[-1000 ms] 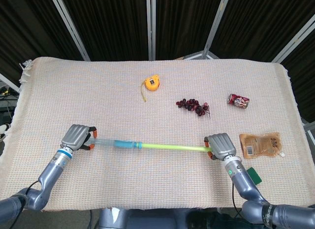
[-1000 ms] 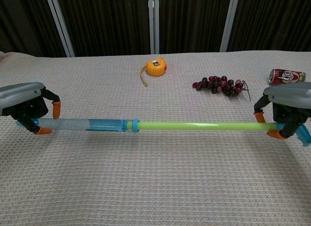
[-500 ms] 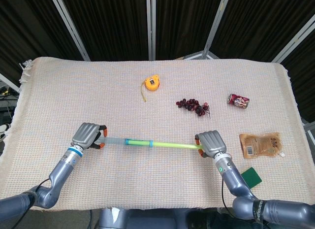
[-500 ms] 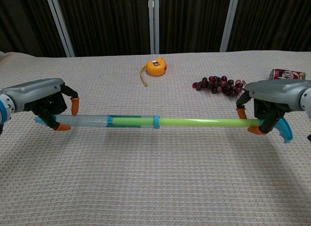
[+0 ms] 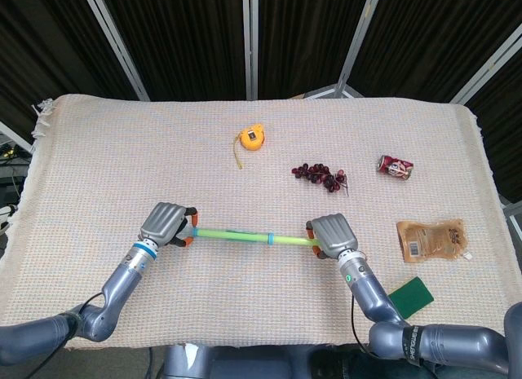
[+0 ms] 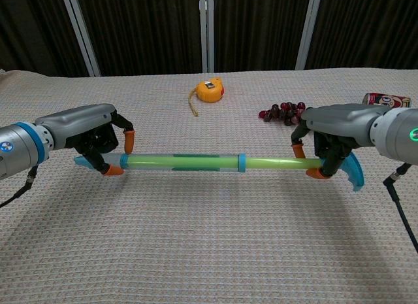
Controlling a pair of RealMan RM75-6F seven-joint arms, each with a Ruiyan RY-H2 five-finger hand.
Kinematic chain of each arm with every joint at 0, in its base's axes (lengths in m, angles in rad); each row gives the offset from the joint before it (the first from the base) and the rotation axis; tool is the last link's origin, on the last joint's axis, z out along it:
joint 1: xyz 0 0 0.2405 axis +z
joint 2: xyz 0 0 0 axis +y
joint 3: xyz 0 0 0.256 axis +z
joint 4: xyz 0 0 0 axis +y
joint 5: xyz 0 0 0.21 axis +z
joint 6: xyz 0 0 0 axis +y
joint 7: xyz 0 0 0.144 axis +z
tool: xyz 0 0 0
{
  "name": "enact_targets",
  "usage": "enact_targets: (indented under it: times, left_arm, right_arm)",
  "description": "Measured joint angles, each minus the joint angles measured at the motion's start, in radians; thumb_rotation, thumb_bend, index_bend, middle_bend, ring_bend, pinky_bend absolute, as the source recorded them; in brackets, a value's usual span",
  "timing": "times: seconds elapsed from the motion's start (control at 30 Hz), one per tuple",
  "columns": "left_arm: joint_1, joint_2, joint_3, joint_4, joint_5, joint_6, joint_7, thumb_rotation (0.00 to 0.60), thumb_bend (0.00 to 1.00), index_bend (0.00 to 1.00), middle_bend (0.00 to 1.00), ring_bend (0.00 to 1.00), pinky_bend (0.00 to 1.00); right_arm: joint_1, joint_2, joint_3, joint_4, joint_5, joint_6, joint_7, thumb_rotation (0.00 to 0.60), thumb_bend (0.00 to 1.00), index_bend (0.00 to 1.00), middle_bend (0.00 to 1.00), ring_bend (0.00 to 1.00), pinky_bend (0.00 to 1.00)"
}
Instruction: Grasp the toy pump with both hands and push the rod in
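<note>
Head view shows a long table (image 5: 98, 151) covered edge to edge with a pale woven cloth (image 5: 245, 306), set before dark folding panels. Lying crosswise over the near middle of the cloth is the toy pump (image 5: 236, 233), a clear barrel with a light blue collar, held level just above the surface in the chest view (image 6: 183, 163). The green rod (image 6: 271, 163) fills most of the barrel; only a short stretch remains exposed between the collar and the right hand. The left hand (image 5: 165, 224) is clenched around the barrel's closed end, its orange fingertips (image 6: 129, 140) wrapped over the tube, confirmed in the chest view (image 6: 98, 139). The right hand (image 5: 330, 235) grips the rod's outer end, its fingers curled about it, with the curved blue handle (image 6: 354, 173) protruding behind the palm; seen also from the chest (image 6: 333, 137). Further items, all well apart from the pump: a brown pouch (image 5: 431, 239) at the right edge, a dark green card (image 5: 410, 295) near the front right, a bunch of dark red grapes (image 5: 320, 175) beyond the right hand, a red can (image 5: 395, 166) lying on its side to their right, and an orange tape measure (image 5: 251, 138) at the far centre
</note>
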Motion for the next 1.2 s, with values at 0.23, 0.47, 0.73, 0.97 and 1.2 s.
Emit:
enact_targets:
  times: [0.23, 0.47, 0.73, 0.97, 1.2]
  left_arm:
    - [-0.009, -0.014, -0.004, -0.004, -0.007, 0.009, -0.001, 0.600, 0.44, 0.78, 0.91, 0.86, 1.00]
    - [-0.013, -0.021, -0.002, -0.004, -0.008, 0.012, -0.016, 0.600, 0.44, 0.78, 0.91, 0.86, 1.00]
    - [-0.019, -0.029, 0.000, -0.002, -0.012, 0.007, -0.033, 0.600, 0.44, 0.77, 0.91, 0.86, 1.00]
    - [-0.017, -0.024, 0.006, 0.004, -0.031, 0.013, -0.014, 0.600, 0.40, 0.25, 0.91, 0.86, 1.00]
    - [-0.007, 0.002, 0.011, -0.009, -0.104, 0.006, 0.033, 0.600, 0.31, 0.00, 0.87, 0.86, 1.00]
  right_arm:
    - [0.021, -0.031, 0.004, 0.005, 0.017, 0.012, -0.015, 0.600, 0.51, 0.68, 1.00, 1.00, 1.00]
    - [0.041, -0.057, 0.008, 0.010, 0.035, 0.022, -0.025, 0.600, 0.51, 0.68, 1.00, 1.00, 1.00]
    - [0.057, -0.076, 0.010, 0.017, 0.051, 0.033, -0.034, 0.600, 0.51, 0.67, 1.00, 1.00, 1.00]
    - [0.053, -0.073, 0.000, 0.021, 0.029, 0.045, -0.025, 0.600, 0.06, 0.07, 1.00, 1.00, 1.00]
    - [0.034, -0.051, -0.016, 0.024, -0.020, 0.060, -0.003, 0.600, 0.00, 0.00, 0.99, 1.00, 1.00]
